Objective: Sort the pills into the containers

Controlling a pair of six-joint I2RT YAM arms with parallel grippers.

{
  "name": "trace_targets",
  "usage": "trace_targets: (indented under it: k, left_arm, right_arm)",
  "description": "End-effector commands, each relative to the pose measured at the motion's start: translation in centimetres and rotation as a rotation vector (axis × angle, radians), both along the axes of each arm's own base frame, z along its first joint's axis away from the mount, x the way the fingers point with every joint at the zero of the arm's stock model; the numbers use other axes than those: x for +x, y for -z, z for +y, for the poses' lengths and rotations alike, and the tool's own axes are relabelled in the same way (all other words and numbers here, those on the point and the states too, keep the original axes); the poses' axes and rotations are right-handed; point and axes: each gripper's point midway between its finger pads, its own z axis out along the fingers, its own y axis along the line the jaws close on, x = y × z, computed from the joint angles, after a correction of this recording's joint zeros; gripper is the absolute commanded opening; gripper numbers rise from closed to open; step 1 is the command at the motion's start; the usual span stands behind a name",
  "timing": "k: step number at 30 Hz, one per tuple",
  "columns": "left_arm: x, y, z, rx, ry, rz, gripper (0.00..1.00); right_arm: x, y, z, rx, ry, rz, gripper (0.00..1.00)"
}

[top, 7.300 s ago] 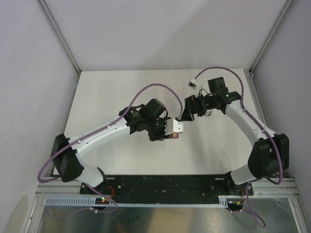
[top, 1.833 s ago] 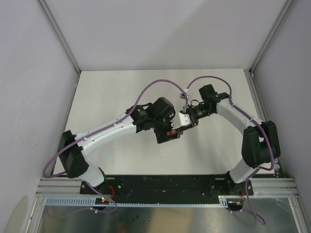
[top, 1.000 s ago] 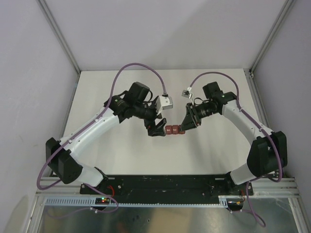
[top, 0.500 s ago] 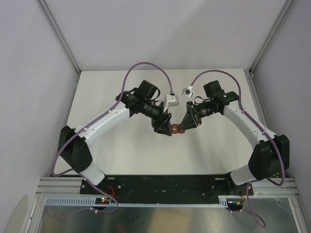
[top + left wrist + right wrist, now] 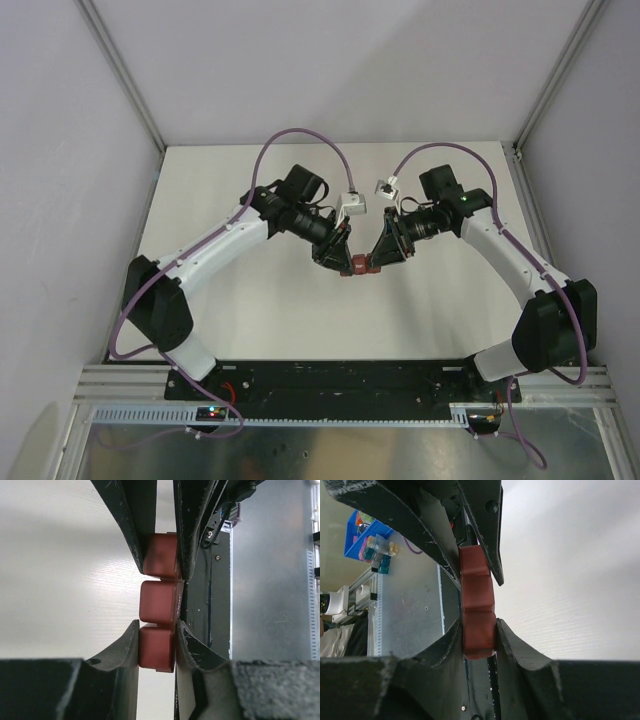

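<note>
The dark red pill box [image 5: 357, 266] is staying over the middle of the table [image 5: 250, 320]. Its three lids are looking shut, so I cannot tell what is inside. The left gripper [image 5: 345, 262] is squeezing one end and the right gripper [image 5: 372, 263] is squeezing the other.

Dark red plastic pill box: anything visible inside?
Nothing: the dark red plastic pill box looks closed, all three compartments, so contents are hidden. The left hand and right hand grip opposite ends.
</note>
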Motion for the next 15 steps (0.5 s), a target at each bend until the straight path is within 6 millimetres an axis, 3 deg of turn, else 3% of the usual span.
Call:
trace_targets:
  k: [1,8,9,15]
  left_arm:
    - [0.02,-0.99,-0.43,-0.035,0.017,-0.019,0.05]
    - [0.06,-1.09,-0.50,-0.034,0.012,-0.016,0.02]
    - [0.11,-1.11,-0.52,-0.033,0.010,-0.016,0.06]
    - [0.55,-1.64,-0.60,-0.032,-0.005,-0.039,0.59]
  right_arm:
    - [0.42,-2.48,0.14,0.042,0.014,-0.041,0.00]
    - [0.28,-2.36,0.24,0.039,0.009,-0.031,0.00]
    - [0.20,-2.35,0.25,0.039,0.007,-0.032,0.00]
    - [-0.05,-2.08,0.28,0.035,0.000,-0.024,0.00]
